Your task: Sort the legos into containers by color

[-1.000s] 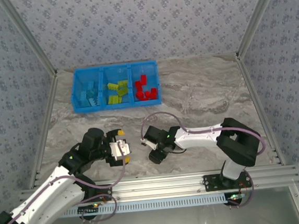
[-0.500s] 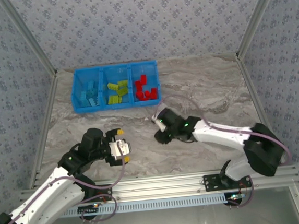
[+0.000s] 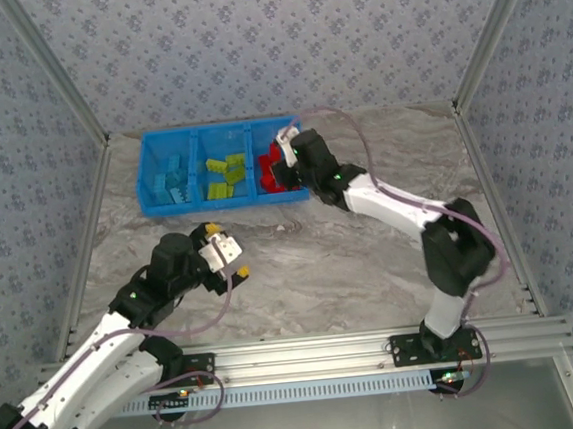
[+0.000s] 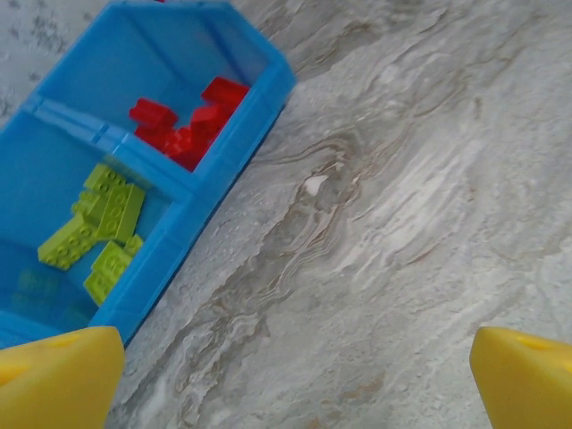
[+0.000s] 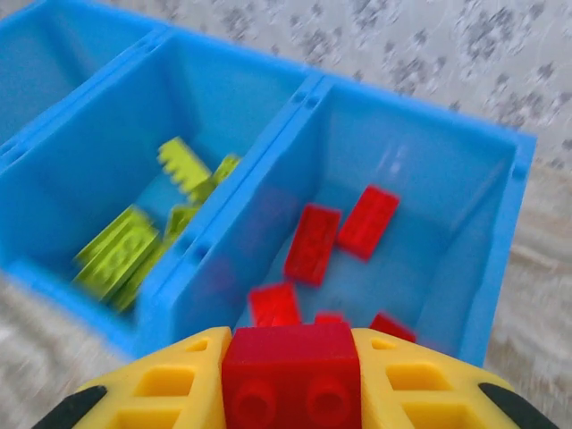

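Three joined blue containers (image 3: 153, 201) stand in a row at the back of the table. Light blue legos (image 3: 173, 177) lie in the left one, lime green legos (image 3: 226, 175) in the middle, red legos (image 3: 272, 166) in the right. My right gripper (image 3: 287, 164) hovers over the right container, shut on a red lego (image 5: 290, 371). Below it lie several red legos (image 5: 313, 241), with green legos (image 5: 134, 250) one compartment over. My left gripper (image 3: 227, 250) hangs open over bare table, its yellow fingertips (image 4: 54, 380) wide apart with nothing between them. It looks toward the containers (image 4: 237, 134).
The marbled table (image 3: 371, 257) is walled by patterned panels on three sides. Aluminium posts slant along both sides, and a rail runs along the near edge. The right arm stretches diagonally from its base to the containers.
My right arm has swung from the middle of the table up to the right container, carrying the red lego. My left gripper has shifted slightly and turned.
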You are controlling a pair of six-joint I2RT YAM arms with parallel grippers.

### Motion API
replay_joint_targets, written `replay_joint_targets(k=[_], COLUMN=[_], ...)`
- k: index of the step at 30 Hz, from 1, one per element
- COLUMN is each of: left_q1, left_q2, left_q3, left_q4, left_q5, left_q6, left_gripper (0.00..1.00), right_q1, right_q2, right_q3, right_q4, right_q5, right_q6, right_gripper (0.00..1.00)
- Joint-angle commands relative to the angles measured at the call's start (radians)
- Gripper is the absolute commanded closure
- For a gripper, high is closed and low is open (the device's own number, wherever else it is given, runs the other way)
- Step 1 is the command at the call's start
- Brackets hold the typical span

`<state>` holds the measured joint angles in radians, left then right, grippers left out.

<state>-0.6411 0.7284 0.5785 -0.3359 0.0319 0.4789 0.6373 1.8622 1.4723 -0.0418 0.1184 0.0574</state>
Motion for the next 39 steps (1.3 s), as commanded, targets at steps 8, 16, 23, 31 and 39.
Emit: replay_joint_targets(k=[8,16,23,31,39], left_q1=[0.003,0.004,0.017,0.308,0.549], left_q2=[0.031,0.049,0.099,0.173,0.479], left_q3=[0.037,0.057,0.166,-0.122,-0.218], left_q4=[-0.034,-0.053,-0.101,0.395,0.838], left_q5=[-0.100,-0.226,-0.535,-0.563,-0.309], left_q6=[-0.012,-0.045,-0.607,-0.558,-0.424], left_gripper=[0.01,0.01,0.01,0.01,0.01], right_q1=[-0.046,-0.061,-0.143,-0.416,-0.512], right_q2=[0.250,0.015,-0.424,-0.747,-0.515], right_q3=[0.372,0.163,-0.361,-0.815,-0.966], right_q4=[-0.202,-0.128,0.058,0.140,0.507], right_q5=[0.101,0.049,0.148,0.319,0.393], right_q6=[-0.043,0.002,0.067,0.178,-0.030], right_gripper=[0.52,0.52,0.40,0.19,0.08])
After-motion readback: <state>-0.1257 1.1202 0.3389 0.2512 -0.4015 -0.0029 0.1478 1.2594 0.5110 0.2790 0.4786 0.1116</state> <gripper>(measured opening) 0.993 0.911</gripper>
